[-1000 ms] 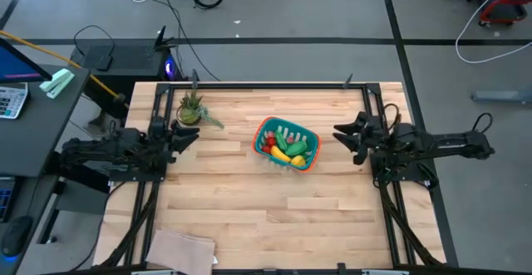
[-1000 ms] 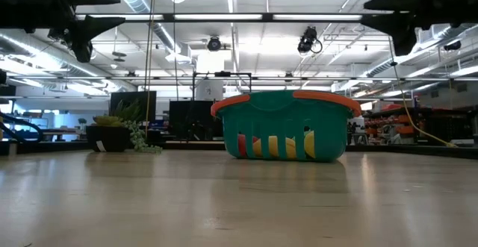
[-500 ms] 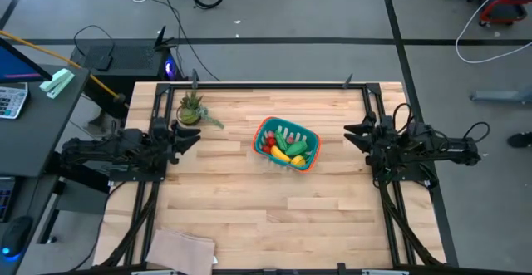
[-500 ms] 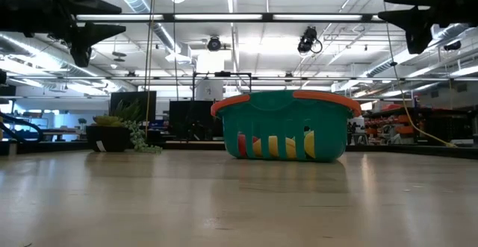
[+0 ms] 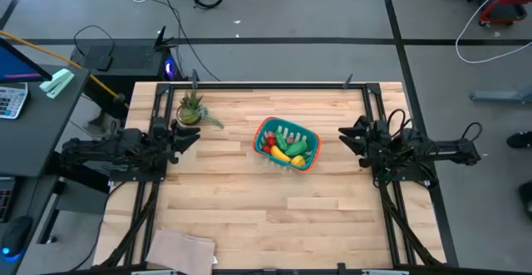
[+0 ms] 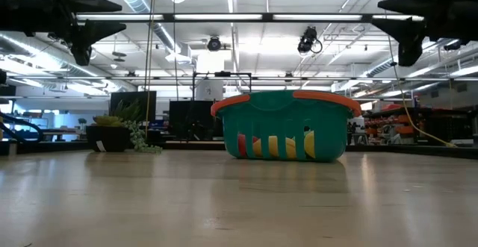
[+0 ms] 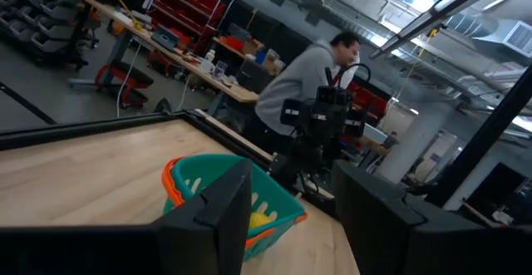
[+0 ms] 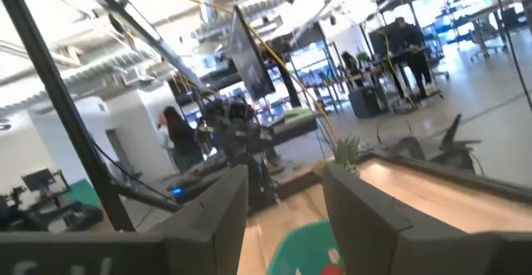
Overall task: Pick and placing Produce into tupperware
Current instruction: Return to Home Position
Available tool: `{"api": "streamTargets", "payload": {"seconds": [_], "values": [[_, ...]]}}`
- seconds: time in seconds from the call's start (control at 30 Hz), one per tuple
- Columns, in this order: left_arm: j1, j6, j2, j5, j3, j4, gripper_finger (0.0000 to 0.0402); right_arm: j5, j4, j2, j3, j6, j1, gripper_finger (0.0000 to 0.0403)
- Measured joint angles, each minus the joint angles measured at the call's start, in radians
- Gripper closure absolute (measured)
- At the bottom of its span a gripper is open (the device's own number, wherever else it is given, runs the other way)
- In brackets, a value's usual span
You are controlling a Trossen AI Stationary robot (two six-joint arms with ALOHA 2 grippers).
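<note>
The teal basket with an orange-red rim (image 5: 287,143) stands on its base near the table's middle, also in the low view (image 6: 286,126) and the left wrist view (image 7: 224,192). Inside it lie the yellow banana (image 5: 282,153), green pods (image 5: 298,146), a small red piece (image 5: 270,140) and a yellow chunk (image 5: 298,160). My left gripper (image 5: 189,135) hangs open above the table's left side, well clear of the basket. My right gripper (image 5: 347,134) hangs open above the right side, pointing at the basket and holding nothing.
A spiky green potted plant (image 5: 191,109) stands near the far left of the table, close to my left gripper. A tan cloth (image 5: 180,248) lies at the near left edge. People show in the room beyond the table. Bare wood lies in front of the basket.
My right arm drew back toward the table's right edge, then edged a little back toward the basket. Its gripper stayed open and empty. The basket and the produce in it have not moved.
</note>
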Motion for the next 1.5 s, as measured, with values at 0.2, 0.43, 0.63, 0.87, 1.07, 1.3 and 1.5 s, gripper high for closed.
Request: {"api": "streamTargets", "payload": {"seconds": [0.2, 0.43, 0.63, 0.87, 1.07, 1.3, 1.5], "values": [[0.0, 0.008, 0.0, 0.0, -0.001, -0.003, 0.0221, 0.0, -0.049, 0.003, -0.035, 0.075, 0.001, 0.0236], [0.0, 0.027, 0.0, -0.001, -0.001, -0.028, 0.0222, 0.001, -0.056, 0.005, -0.035, 0.077, 0.001, 0.0236], [0.0, 0.021, 0.0, 0.001, -0.001, -0.106, 0.0224, 0.0, -0.079, 0.007, -0.035, 0.09, 0.001, 0.0236], [0.0, 0.062, 0.0, 0.0, -0.002, -0.108, 0.0219, 0.0, -0.136, 0.008, -0.026, 0.102, 0.001, 0.0236], [-0.001, 0.066, 0.0, 0.013, -0.114, 0.057, 0.0225, 0.0, -0.13, 0.007, -0.022, 0.101, 0.001, 0.0236], [-0.001, 0.085, 0.006, 0.036, -0.111, 0.043, 0.0219, 0.0, -0.13, 0.008, -0.022, 0.101, 0.001, 0.0236], [-0.002, 0.111, 0.016, 0.079, -0.108, 0.0, 0.0224, 0.0, -0.133, 0.008, -0.022, 0.101, 0.001, 0.0237]]}}
